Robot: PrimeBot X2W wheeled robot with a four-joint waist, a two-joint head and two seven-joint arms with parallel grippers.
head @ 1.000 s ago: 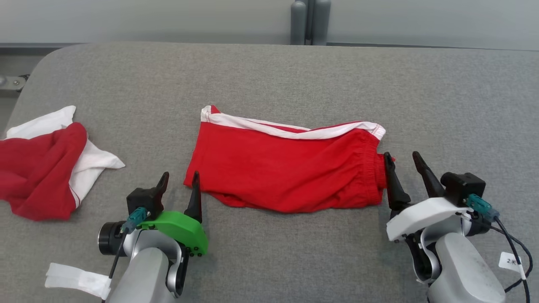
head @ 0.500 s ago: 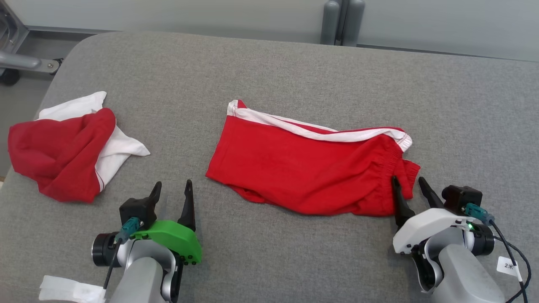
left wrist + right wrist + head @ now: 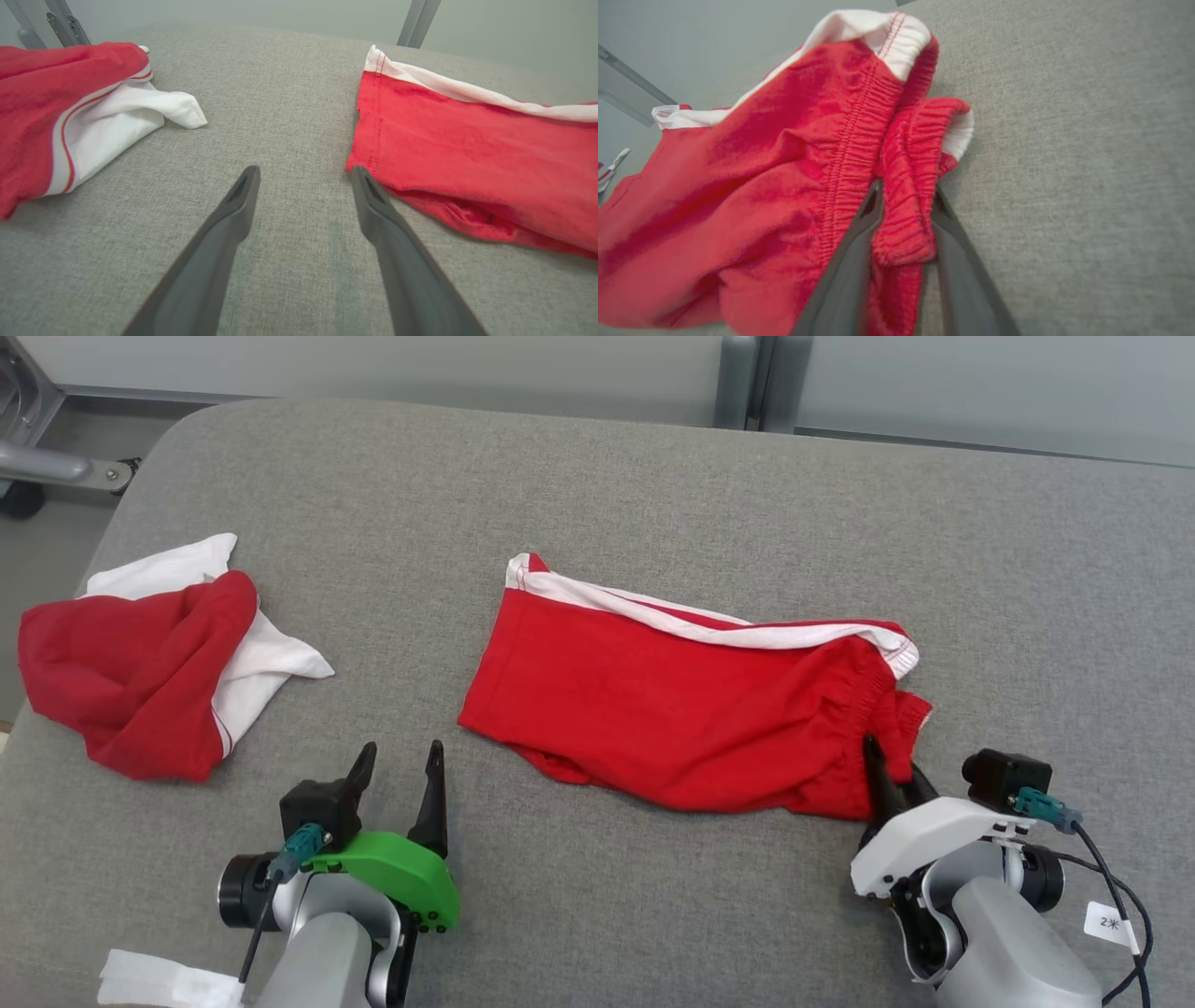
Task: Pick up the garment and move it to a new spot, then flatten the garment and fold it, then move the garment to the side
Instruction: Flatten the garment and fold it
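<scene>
The garment, red shorts (image 3: 681, 709) with white trim, lies folded across the middle of the grey table (image 3: 607, 495). My right gripper (image 3: 894, 775) is at the shorts' right end, closing on a bunched fold of the elastic waistband (image 3: 903, 224), which sits between its two fingers. My left gripper (image 3: 401, 751) stands open over bare table, just left of the shorts' lower left corner (image 3: 369, 158). Its right finger (image 3: 373, 210) is close beside the hem, and nothing is between its fingers (image 3: 304, 172).
A second red and white garment (image 3: 149, 672) lies crumpled near the table's left edge and also appears in the left wrist view (image 3: 60, 102). A metal frame (image 3: 56, 467) stands beyond the table's far left corner. A grey post (image 3: 747, 383) rises behind the far edge.
The head camera shifted, so the whole picture moved. My right gripper went from open beside the waistband to closing on it. My left gripper edged slightly right toward the shorts.
</scene>
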